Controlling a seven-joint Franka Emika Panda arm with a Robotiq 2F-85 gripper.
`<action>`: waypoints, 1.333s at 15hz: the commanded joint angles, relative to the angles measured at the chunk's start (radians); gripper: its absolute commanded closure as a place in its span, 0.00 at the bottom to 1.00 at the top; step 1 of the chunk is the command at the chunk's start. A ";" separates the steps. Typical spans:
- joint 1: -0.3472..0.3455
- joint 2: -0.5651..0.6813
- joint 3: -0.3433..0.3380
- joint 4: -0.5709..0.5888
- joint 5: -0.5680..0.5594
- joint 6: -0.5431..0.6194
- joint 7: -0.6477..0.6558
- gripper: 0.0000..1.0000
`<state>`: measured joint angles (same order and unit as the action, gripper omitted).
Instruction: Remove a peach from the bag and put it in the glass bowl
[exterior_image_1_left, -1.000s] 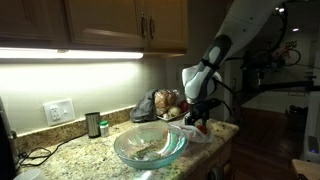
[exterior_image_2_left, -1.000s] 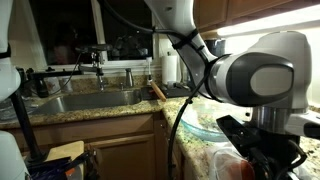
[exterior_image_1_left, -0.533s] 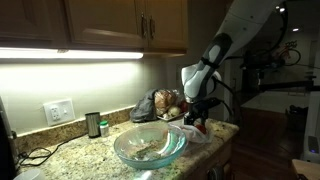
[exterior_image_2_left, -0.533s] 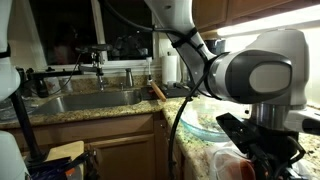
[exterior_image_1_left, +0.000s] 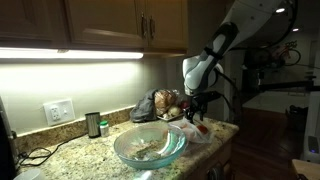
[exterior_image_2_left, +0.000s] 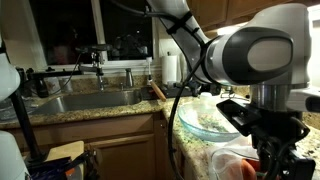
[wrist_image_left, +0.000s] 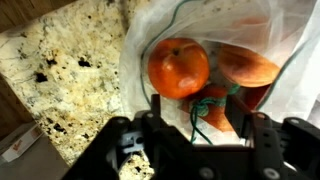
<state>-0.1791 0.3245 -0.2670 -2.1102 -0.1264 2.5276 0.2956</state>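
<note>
Hand (wrist_image_left: 200, 125): seen at the lower edge of the wrist view, fingers set apart; whether anything is pinched cannot be told; peach (wrist_image_left: 180, 67): found at frame centre, within the bag (wrist_image_left: 138, 60), beside further fruit (wrist_image_left: 245, 65) and green netting (wrist_image_left: 210, 105); bag: laid on the speckled counter (wrist_image_left: 60, 70); glass bowl (exterior_image_1_left: 135, 155): placed lower centre in an exterior view, holding no peach.

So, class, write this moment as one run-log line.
gripper above bag; peach just ahead of jaws; grip unclear; glass bowl: no peach yet
</note>
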 joint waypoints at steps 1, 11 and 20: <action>0.011 -0.077 -0.010 -0.070 -0.010 0.015 -0.006 0.56; 0.005 -0.071 -0.005 -0.082 0.004 0.003 -0.010 0.00; -0.003 -0.056 -0.004 -0.085 0.017 0.006 -0.019 0.00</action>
<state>-0.1771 0.2939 -0.2669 -2.1614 -0.1240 2.5275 0.2950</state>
